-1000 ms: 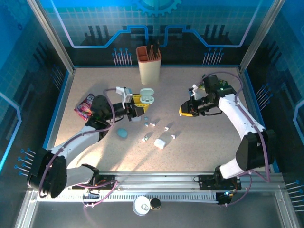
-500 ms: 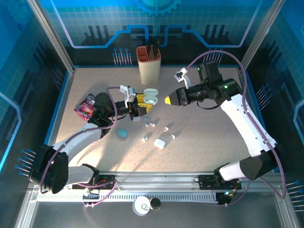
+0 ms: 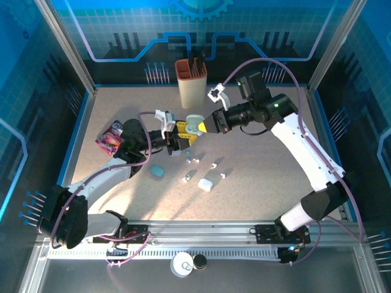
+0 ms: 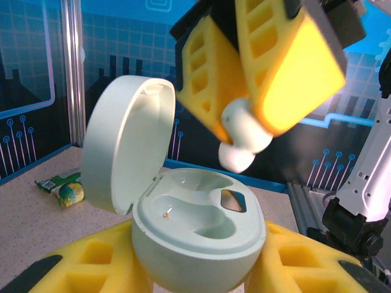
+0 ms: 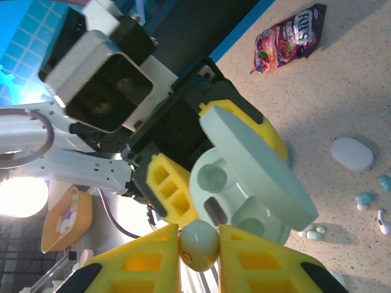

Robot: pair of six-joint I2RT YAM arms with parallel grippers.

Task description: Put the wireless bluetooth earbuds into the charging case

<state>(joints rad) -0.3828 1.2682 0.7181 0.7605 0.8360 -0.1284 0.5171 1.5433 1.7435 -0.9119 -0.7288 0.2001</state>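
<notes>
The pale mint charging case (image 4: 198, 226) sits between my left gripper's yellow pads (image 4: 91, 268), its lid (image 4: 125, 159) swung open and both wells bare. My left gripper (image 3: 182, 135) is shut on the case (image 3: 193, 124). My right gripper (image 3: 206, 124) hovers just above the case's open top, shut on one pale rounded earbud (image 5: 199, 245). That earbud (image 4: 241, 137) hangs a little above the case's right well, not touching it. Several more earbuds (image 3: 194, 160) lie loose on the table in front of the case.
A white closed case (image 3: 205, 184) and a bluish one (image 3: 157, 171) lie on the table near the loose earbuds. A candy packet (image 3: 109, 136) lies at the left, and a beige holder (image 3: 191, 82) stands at the back.
My right arm has swung left across the table with the earbud, from the right side to just above the open case. The left arm has barely moved.
</notes>
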